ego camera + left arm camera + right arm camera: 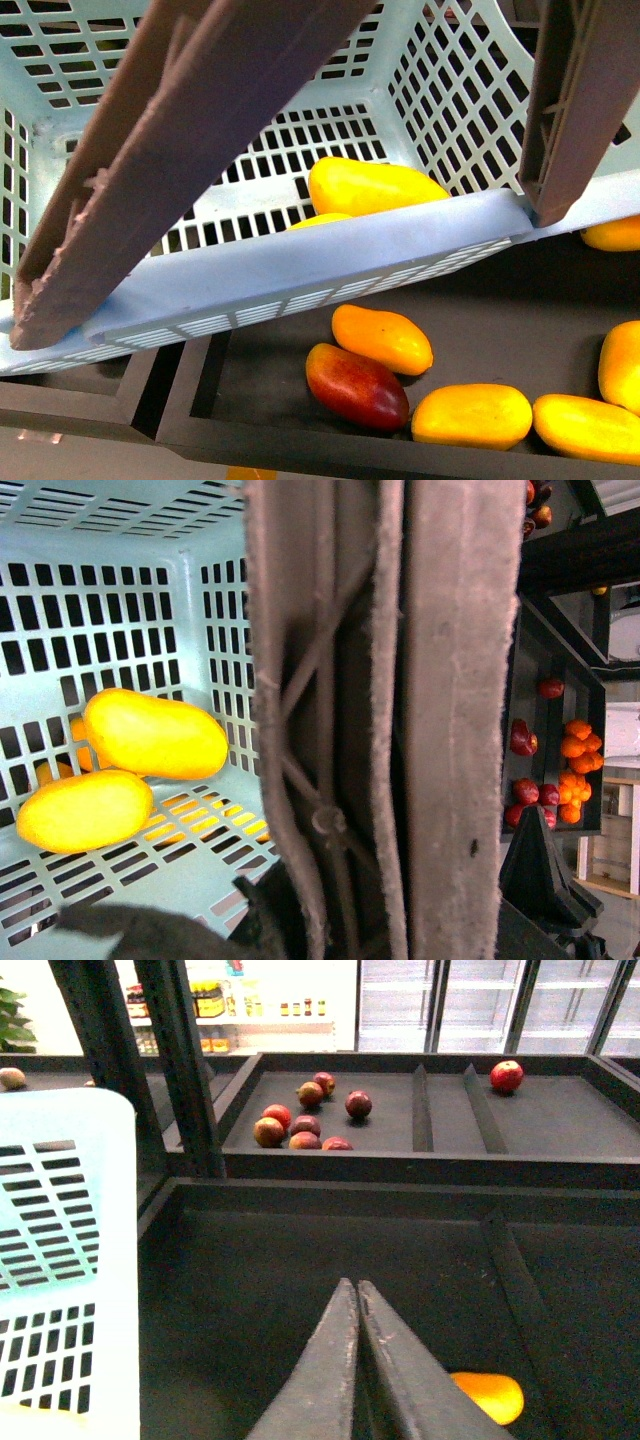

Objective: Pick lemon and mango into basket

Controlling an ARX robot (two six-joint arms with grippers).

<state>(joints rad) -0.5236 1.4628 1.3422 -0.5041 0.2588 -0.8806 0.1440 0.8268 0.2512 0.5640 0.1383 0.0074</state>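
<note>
While the right tool (354,1295) hangs clenched and empty over a dark shelf tray (300,1250) and the grip of the left tool (340,925) cannot be told behind the brown handles (400,720), the tilted basket (300,265) holds the mango (375,185) and, touching it, the lemon (318,220), above loose mangoes (472,415).

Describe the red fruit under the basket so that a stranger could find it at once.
In the front view, look below the teal basket into the dark tray. Several yellow-orange mangoes lie there; the red fruit lies near the tray's front edge, beside a smaller orange mango. It alone is dark red; every neighbour is yellow or orange.
</note>
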